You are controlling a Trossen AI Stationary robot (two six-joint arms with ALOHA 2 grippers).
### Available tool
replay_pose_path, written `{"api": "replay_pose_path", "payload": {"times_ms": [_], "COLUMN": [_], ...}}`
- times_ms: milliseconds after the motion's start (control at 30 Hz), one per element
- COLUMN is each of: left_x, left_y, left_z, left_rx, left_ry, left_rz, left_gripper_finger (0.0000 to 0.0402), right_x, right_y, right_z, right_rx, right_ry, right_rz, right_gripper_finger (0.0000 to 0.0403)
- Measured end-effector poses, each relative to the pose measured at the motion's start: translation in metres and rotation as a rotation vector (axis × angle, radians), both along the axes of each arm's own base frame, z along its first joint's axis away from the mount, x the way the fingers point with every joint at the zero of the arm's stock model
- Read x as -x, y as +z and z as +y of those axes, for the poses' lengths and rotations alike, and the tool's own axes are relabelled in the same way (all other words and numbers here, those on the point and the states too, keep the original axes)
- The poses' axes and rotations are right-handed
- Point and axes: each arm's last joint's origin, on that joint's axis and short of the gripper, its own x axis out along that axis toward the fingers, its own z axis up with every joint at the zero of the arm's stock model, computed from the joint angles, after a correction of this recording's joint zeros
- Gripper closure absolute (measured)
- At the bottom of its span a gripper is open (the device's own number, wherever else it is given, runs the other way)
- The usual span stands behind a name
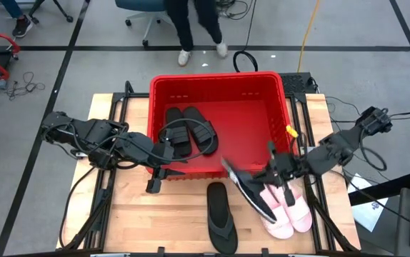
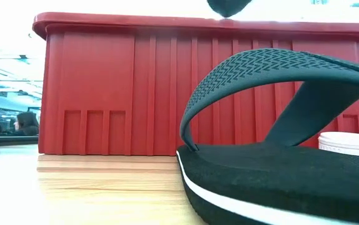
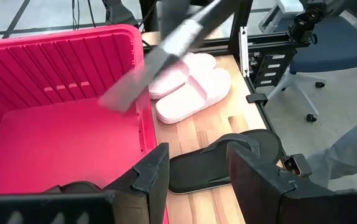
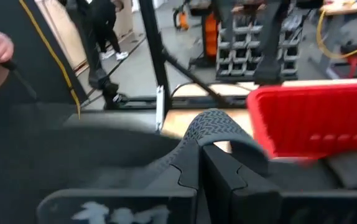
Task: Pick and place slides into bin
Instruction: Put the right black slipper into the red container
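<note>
The right gripper (image 1: 280, 171) is gripping a black flip-flop (image 1: 250, 191) with its jaws clamped tight on the strap, holding it tilted in the air at the front right corner of the red bin (image 1: 219, 84), just above the pale pink slides (image 1: 285, 213). The pink pair is lying side by side on the wooden table (image 1: 130, 214), in front of the bin by its front right corner. The second black flip-flop (image 1: 221, 216) is resting flat on the table in front of the bin, between the pink pair and the table's middle. Inside the bin, the two black wide-strap slides (image 1: 189, 130) are sitting side by side at the left. The left gripper (image 1: 166, 151) is hovering at the bin's front left wall, jaws apart and holding nothing.
</note>
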Motion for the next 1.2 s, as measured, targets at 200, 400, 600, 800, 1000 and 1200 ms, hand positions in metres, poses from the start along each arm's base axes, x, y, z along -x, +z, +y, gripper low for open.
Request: {"api": "replay_pose_path", "payload": {"times_ms": [200, 400, 600, 800, 1000, 1200], "left_x": [0.000, 0.000, 0.000, 0.000, 0.000, 0.000], "left_y": [0.000, 0.000, 0.000, 0.000, 0.000, 0.000], "left_z": [0.000, 0.000, 0.000, 0.000, 0.000, 0.000], "left_rx": [0.003, 0.000, 0.000, 0.014, 0.021, 0.021], "left_ry": [0.002, 0.000, 0.000, 0.010, 0.014, 0.014], "left_rz": [0.001, 0.000, 0.000, 0.003, 0.004, 0.004], "left_gripper_finger": [0.0245, 0.0245, 0.0245, 0.0245, 0.0245, 0.0245], "right_x": [0.005, 0.000, -0.005, -0.008, -0.008, -0.019], "right_y": [0.008, 0.007, 0.000, -0.004, -0.010, -0.024], "right_z": [-0.016, -0.039, -0.072, -0.103, -0.129, -0.147], "right_rx": [0.030, 0.134, 0.199, 0.265, 0.304, 0.312], "right_ry": [-0.042, -0.142, -0.312, -0.437, -0.480, -0.474], "right_rz": [-0.042, -0.035, 0.054, 0.107, 0.186, 0.299], "right_gripper_finger": [0.0403, 0.0403, 0.0403, 0.0403, 0.0403, 0.0403]}}
